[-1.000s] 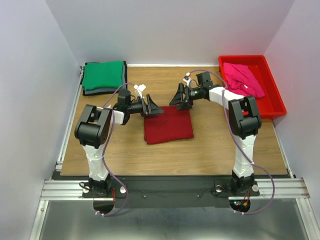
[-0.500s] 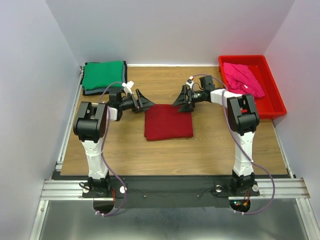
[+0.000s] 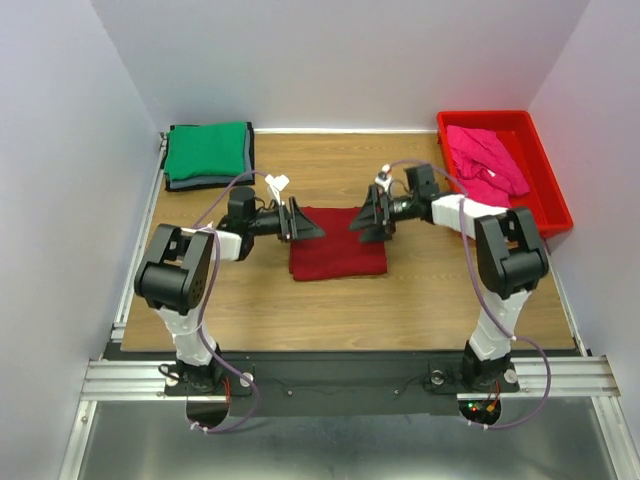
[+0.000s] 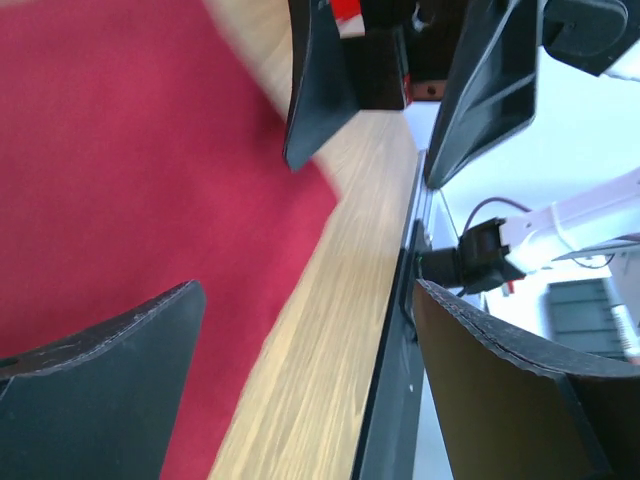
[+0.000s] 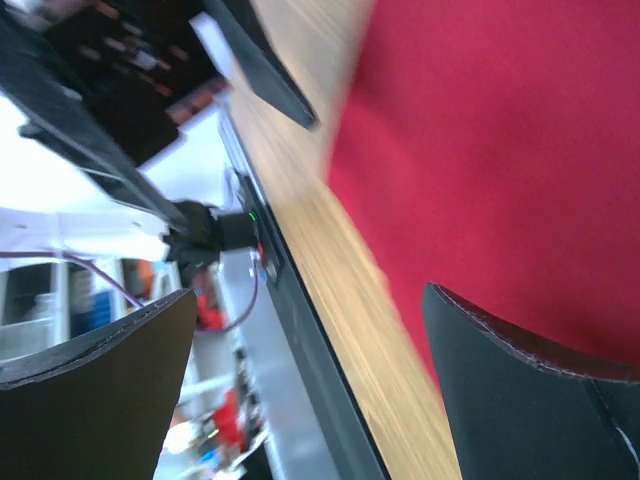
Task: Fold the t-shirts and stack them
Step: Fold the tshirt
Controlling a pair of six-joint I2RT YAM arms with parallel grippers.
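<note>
The dark red t-shirt (image 3: 338,254) lies folded into a rectangle on the table's middle; it also shows in the left wrist view (image 4: 130,170) and the right wrist view (image 5: 500,150). My left gripper (image 3: 305,221) is open and empty over the shirt's far left corner. My right gripper (image 3: 366,221) is open and empty over its far right corner. The two face each other. The green t-shirt (image 3: 207,150) lies folded on the dark grey one (image 3: 205,183) at the far left. The pink t-shirt (image 3: 485,158) lies crumpled in the red tray (image 3: 545,205).
The red tray stands at the far right of the wooden table (image 3: 430,290). White walls close in the back and both sides. A black rail (image 3: 340,368) runs along the near edge by the arm bases.
Both grippers lifted off the dark red shirt's two far corners and came a little toward the front. The shirt has shifted slightly toward the back.
</note>
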